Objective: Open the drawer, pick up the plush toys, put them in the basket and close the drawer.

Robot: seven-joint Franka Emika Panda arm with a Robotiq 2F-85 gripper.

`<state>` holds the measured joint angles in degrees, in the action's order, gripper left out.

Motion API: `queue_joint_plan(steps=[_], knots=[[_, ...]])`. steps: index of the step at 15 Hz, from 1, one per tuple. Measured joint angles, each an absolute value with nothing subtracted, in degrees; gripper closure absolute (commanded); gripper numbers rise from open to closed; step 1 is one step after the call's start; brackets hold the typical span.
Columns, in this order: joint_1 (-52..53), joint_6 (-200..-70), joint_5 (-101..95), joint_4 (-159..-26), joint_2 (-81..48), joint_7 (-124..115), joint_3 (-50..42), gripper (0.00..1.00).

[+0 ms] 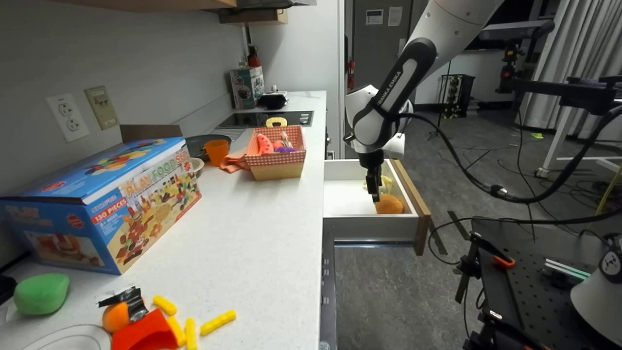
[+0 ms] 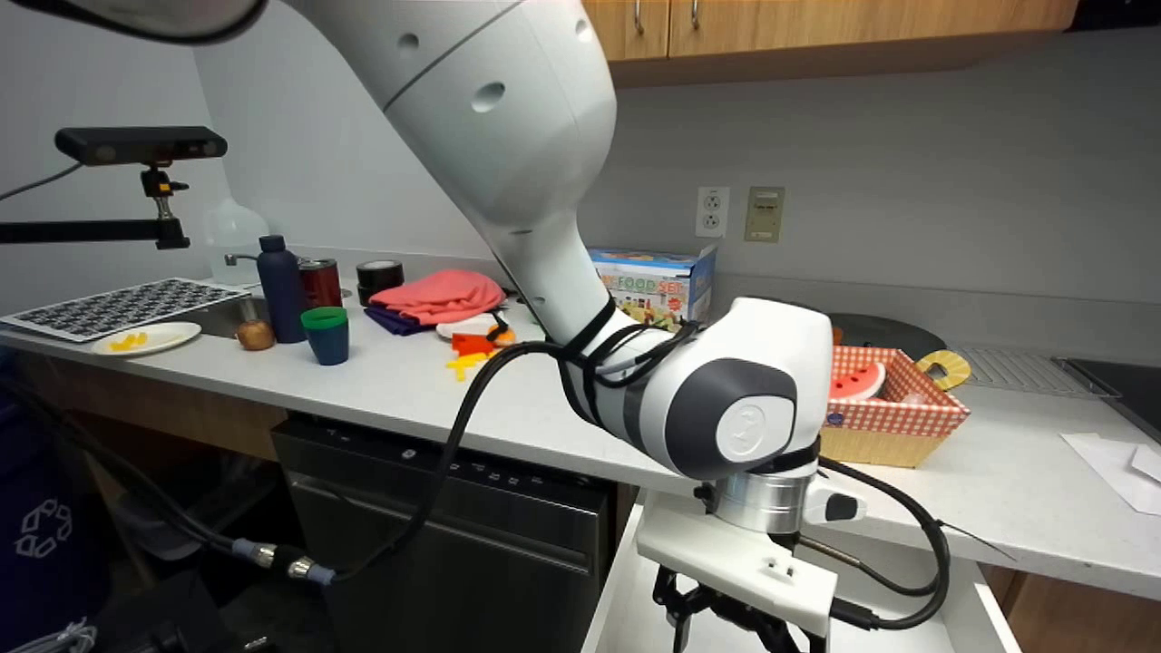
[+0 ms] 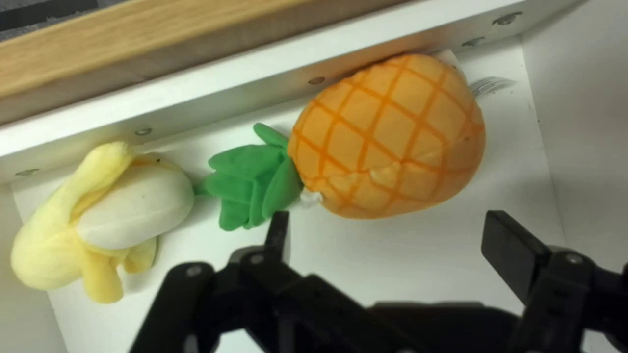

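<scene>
Pineapple plush [image 3: 390, 139] lay beyond gripper [image 3: 385, 235] twd drawer front [image 3: 196, 46], long axis approx. finger-to-finger; jaws stood wide, empty.

Laden white countertop [image 1: 272, 228] above an open drawer [image 1: 340, 197]
The countertop carries the basket [image 1: 276, 171], set upright near the front edge, with an orange cloth [image 1: 235, 164] just beside it. Elsewhere are the blue toy box [image 1: 146, 214], a green rounded piece [image 1: 42, 293], loose yellow sticks [image 1: 218, 323] and a white plate [image 1: 73, 340]. It also bears a dark bottle [image 2: 282, 295], a round brown thing [image 2: 255, 336], a dark blue cup [image 2: 327, 346], a pink cloth [image 2: 444, 295] bunched over a dark cloth [image 2: 392, 319], another white plate [image 2: 174, 335] and, well apart from these, some papers [image 2: 1107, 467]. On the drawer's white bottom, in the wrist view, the pineapple plush [image 3: 387, 137] and the banana plush [image 3: 132, 208] lie in a row along the drawer front.
</scene>
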<state>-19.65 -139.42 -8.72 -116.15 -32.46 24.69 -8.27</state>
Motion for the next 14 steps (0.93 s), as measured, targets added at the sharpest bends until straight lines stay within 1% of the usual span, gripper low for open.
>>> queue_joint_plan(steps=[7,8,9,10,13,14], knots=[[-19.5,-136.9,-10.2,-113.9,-37.6,21.1,-10.4,0.00],[-19.5,-136.1,-10.6,-113.6,-38.0,20.4,-10.8,0.25],[-19.5,-135.1,-10.8,-113.2,-38.4,19.8,-11.0,0.28],[-19.5,-134.1,-10.8,-112.8,-38.6,19.7,-11.0,0.34],[-19.5,-131.4,-10.3,-111.8,-38.8,19.8,-10.7,0.59],[-19.7,-130.8,-9.5,-111.5,-38.8,20.1,-10.3,0.66]])
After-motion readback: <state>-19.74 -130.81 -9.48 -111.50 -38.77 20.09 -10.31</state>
